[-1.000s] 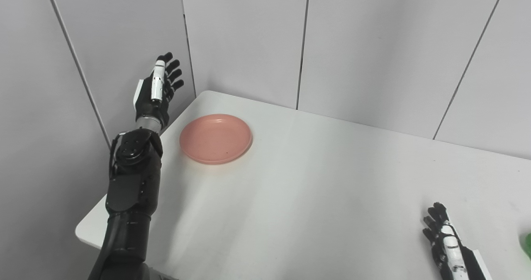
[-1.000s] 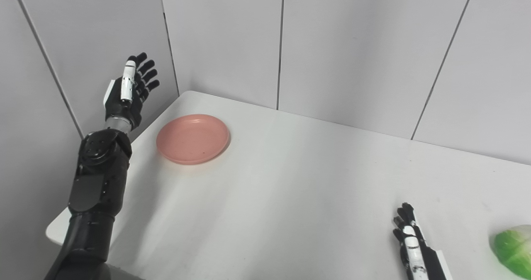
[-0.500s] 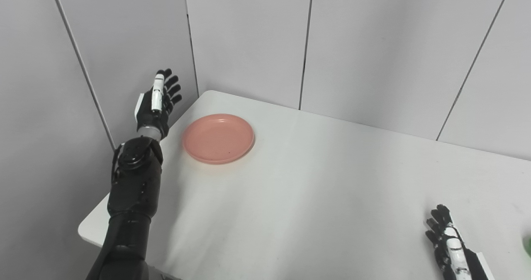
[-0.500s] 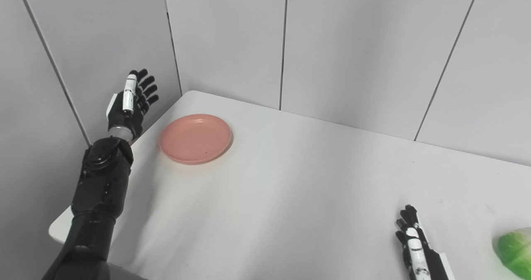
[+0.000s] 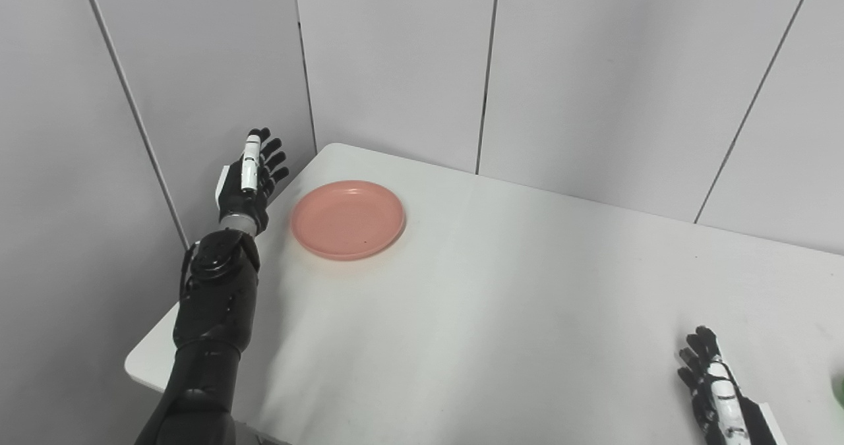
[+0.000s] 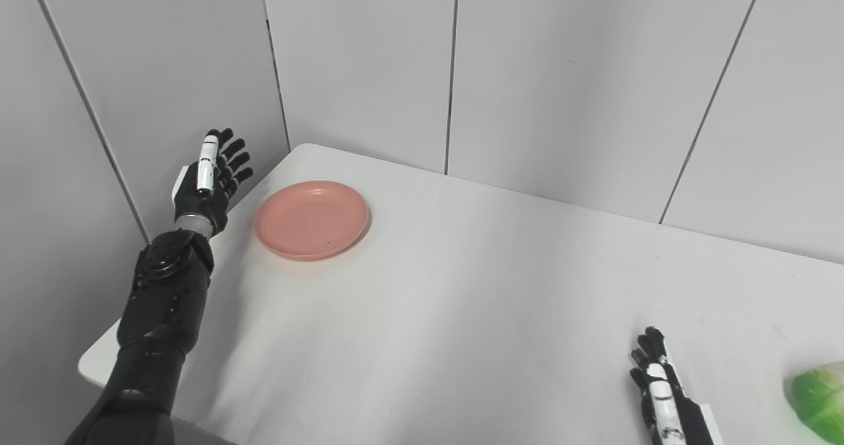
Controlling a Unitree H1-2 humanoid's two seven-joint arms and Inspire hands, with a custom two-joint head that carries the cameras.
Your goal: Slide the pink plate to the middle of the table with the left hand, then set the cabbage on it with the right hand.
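Since a second ago my left hand (image 5: 247, 178) drops lower, fingers (image 5: 271, 161) splayed, grasping nothing, just left of the pink plate (image 5: 348, 219) without touching. Left eye view: plate sits at the desk (image 5: 501, 313) far-left corner. My right hand (image 5: 715, 389) waits near bottom right, fingers released.

Right eye view: same layout; cabbage (image 6: 817, 399) lies on the desk at the right edge, apart from the right hand.

Cabbage (image 6: 819, 399) cut by the right edge, right hand (image 6: 663, 395) by the bottom edge.
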